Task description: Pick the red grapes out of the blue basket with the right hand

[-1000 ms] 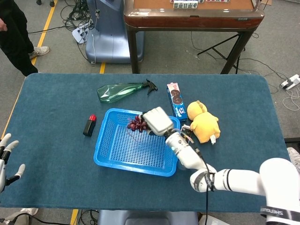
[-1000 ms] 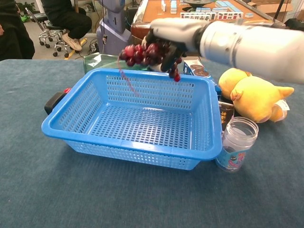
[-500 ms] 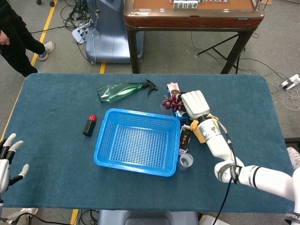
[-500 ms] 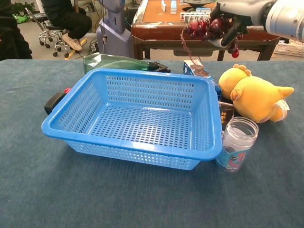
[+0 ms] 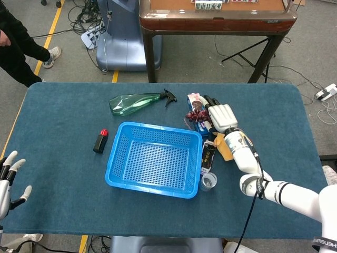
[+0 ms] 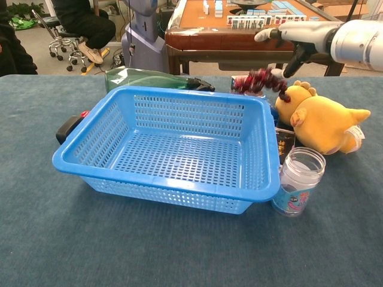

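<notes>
The red grapes [image 6: 260,80] show blurred in mid-air just past the far right corner of the blue basket [image 6: 179,182], below my right hand [image 6: 294,37] and apart from it. That hand has its fingers spread and holds nothing. From the head view the grapes [image 5: 197,114] lie over the cookie box [image 5: 196,100], with the right hand [image 5: 222,117] beside them. The blue basket [image 5: 150,188] holds nothing. My left hand [image 5: 8,176] hangs open at the table's left edge.
A yellow plush [image 6: 323,122] and a glass jar [image 6: 297,179] stand right of the basket, with a dark packet [image 5: 207,155] between them. A green spray bottle [image 5: 134,103] lies behind the basket. A black bottle with a red cap [image 5: 100,140] lies to its left.
The right hand carried the grapes from above the basket to the right past its far corner, then spread its fingers. The grapes left the hand and dropped lower.
</notes>
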You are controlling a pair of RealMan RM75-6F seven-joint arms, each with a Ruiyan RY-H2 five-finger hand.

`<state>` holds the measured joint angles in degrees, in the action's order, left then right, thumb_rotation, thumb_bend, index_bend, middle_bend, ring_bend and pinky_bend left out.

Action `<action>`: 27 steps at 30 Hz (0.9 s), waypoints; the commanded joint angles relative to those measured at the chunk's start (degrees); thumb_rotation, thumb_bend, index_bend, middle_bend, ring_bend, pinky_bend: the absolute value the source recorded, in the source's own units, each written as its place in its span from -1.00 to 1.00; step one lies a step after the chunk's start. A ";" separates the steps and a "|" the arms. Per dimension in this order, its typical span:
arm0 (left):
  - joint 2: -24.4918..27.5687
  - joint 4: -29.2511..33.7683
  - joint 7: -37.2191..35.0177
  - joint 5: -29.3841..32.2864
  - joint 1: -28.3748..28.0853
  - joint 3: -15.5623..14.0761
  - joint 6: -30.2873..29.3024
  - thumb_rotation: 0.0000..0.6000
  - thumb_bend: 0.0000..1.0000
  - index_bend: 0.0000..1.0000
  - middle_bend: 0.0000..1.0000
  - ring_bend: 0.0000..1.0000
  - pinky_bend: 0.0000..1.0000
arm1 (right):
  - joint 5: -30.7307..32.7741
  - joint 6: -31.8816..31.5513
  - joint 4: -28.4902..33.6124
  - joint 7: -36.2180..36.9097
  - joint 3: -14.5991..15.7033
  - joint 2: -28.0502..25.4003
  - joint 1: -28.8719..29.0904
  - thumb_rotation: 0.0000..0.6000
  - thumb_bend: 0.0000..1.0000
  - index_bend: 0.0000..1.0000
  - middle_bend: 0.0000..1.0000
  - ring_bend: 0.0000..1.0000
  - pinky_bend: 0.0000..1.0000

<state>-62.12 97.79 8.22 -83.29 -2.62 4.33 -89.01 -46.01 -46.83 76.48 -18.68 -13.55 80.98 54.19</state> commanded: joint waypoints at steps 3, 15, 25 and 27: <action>0.03 0.09 0.04 -0.23 -0.40 0.18 0.30 1.00 -0.35 -0.57 -0.89 -0.90 -0.84 | -2.29 -2.53 5.95 0.78 0.48 -5.01 -2.82 1.00 -0.45 -1.00 -0.94 -0.85 -0.27; -0.38 -0.03 0.03 -0.47 -1.43 0.36 1.45 1.00 -0.35 -0.57 -0.89 -0.90 -0.84 | -19.49 -23.86 22.59 5.33 8.42 -16.68 -20.30 1.00 -0.57 -0.95 -0.63 -0.68 -0.23; -0.85 1.07 1.85 -0.75 -2.21 -0.04 2.59 1.00 -0.35 -0.57 -0.89 -0.90 -0.84 | -34.61 -41.39 26.36 8.52 18.88 -19.54 -37.57 1.00 -0.57 -0.88 -0.55 -0.59 -0.23; -0.93 1.15 2.22 -0.78 -2.17 -0.04 2.38 1.00 -0.35 -0.57 -0.89 -0.90 -0.84 | -35.58 -43.56 26.71 8.30 19.76 -20.08 -39.91 1.00 -0.57 -0.88 -0.54 -0.59 -0.23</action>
<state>-63.00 98.90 10.35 -84.04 -4.80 4.29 -86.56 -79.41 -87.63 102.13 -10.88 4.13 62.00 17.32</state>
